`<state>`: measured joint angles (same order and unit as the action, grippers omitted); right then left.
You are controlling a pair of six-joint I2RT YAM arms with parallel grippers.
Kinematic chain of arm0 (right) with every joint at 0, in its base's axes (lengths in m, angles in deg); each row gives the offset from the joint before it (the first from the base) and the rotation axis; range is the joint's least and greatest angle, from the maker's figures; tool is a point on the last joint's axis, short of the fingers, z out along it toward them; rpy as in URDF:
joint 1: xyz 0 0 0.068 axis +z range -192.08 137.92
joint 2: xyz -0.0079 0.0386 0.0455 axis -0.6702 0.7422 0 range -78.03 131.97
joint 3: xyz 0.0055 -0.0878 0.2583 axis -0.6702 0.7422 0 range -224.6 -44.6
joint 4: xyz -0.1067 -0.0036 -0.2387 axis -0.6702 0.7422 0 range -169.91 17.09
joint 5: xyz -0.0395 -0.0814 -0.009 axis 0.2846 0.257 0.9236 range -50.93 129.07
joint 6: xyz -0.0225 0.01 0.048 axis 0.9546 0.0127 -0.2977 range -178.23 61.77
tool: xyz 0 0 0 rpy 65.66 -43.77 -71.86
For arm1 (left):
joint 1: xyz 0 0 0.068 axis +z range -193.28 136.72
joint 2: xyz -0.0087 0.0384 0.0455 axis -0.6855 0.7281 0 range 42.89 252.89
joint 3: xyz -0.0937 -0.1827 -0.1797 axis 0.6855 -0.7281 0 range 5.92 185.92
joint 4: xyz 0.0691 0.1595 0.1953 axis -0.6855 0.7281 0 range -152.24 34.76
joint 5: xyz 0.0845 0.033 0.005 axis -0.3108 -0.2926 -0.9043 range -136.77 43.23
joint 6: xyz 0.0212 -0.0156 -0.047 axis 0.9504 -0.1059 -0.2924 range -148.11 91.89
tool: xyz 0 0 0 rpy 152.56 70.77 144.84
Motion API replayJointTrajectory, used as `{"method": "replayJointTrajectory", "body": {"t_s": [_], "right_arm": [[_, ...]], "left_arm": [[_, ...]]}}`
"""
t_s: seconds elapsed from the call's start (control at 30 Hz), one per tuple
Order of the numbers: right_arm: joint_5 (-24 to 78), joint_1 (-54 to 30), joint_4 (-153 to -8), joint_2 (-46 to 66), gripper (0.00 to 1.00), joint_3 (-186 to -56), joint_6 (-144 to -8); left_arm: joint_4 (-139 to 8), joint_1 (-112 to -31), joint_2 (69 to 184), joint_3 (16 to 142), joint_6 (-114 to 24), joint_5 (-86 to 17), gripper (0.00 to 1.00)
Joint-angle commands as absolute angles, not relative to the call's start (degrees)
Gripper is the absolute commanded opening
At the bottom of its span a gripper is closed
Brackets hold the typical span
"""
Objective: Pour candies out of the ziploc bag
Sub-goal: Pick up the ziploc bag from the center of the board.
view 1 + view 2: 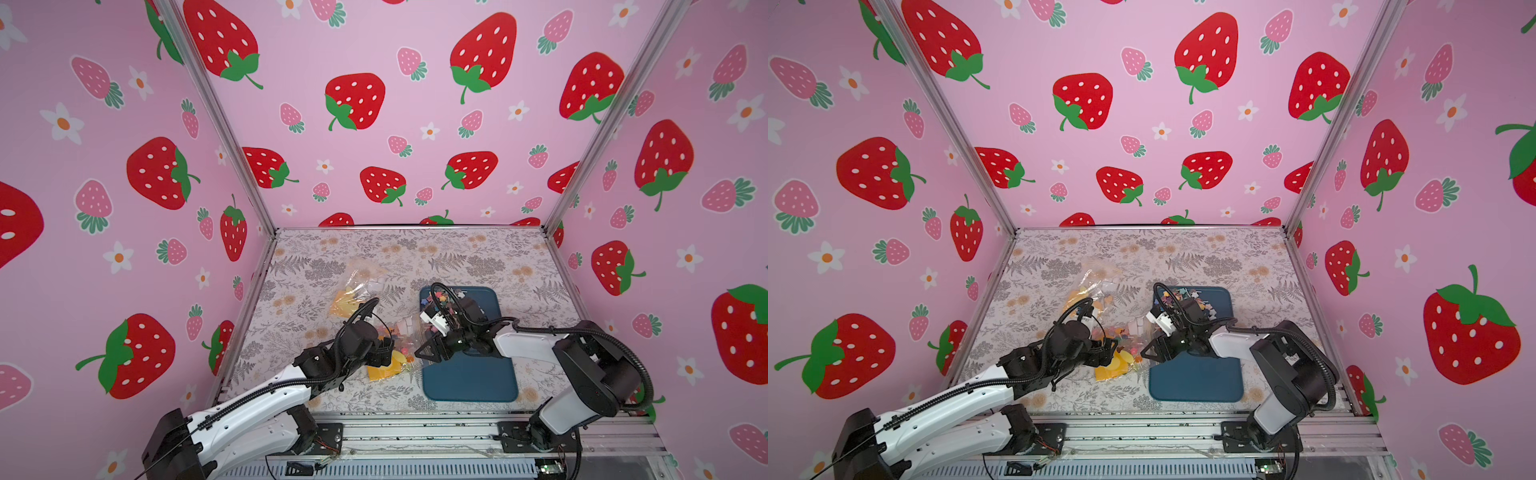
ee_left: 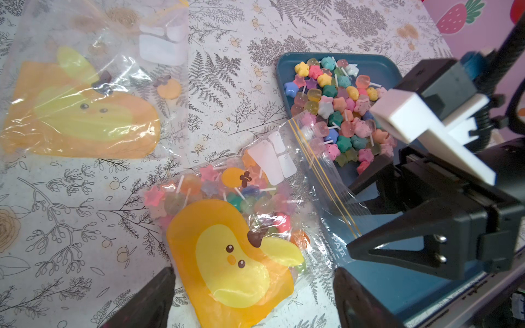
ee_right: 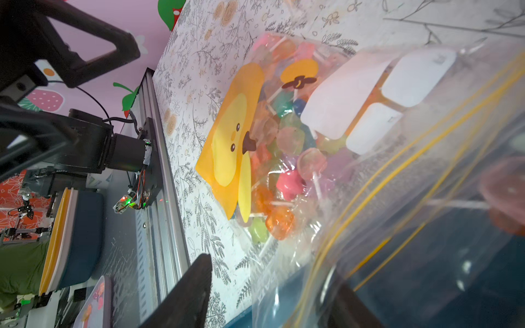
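The clear ziploc bag (image 2: 235,227), printed with an orange and yellow figure, lies on the floral table between my two grippers in both top views (image 1: 395,353) (image 1: 1121,361). Candies (image 2: 227,193) still fill its middle. Its yellow-striped mouth rests over the edge of the blue tray (image 2: 397,284), where a heap of spilled candies (image 2: 335,108) lies at the far end (image 1: 446,299). My left gripper (image 2: 254,272) is open, its fingers either side of the bag's printed bottom end. My right gripper (image 3: 272,272) is closing at the bag's mouth, with the plastic rim between its fingers.
A second, flat and empty printed bag (image 2: 85,99) lies farther back on the left (image 1: 357,286). The tray (image 1: 1196,378) reaches toward the table's front edge. Pink strawberry walls close in three sides. The aluminium rail runs along the front.
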<state>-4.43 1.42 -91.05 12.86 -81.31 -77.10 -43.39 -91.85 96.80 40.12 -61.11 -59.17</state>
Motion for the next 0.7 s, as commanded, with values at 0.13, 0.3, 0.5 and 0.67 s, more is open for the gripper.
{"method": "replayJointTrajectory", "body": {"t_s": [0.13, 0.3, 0.5, 0.67], "right_arm": [[-7.3, 5.6, -83.2, 9.4, 0.56, -81.2, -70.5], [-5.1, 7.2, -81.2, 9.2, 0.53, -80.2, -69.0], [0.4, 8.3, -81.9, 9.9, 0.41, -80.0, -68.1], [1.9, 8.8, -84.0, 10.1, 0.24, -80.0, -68.9]], "left_arm": [[-43.3, -91.6, 98.0, 41.2, -60.5, -59.8, 0.89], [-43.0, -91.6, 97.6, 41.2, -60.5, -60.4, 0.89], [-42.3, -91.5, 96.4, 40.5, -60.8, -61.3, 0.89], [-41.8, -91.6, 95.0, 39.7, -61.1, -62.2, 0.89]]}}
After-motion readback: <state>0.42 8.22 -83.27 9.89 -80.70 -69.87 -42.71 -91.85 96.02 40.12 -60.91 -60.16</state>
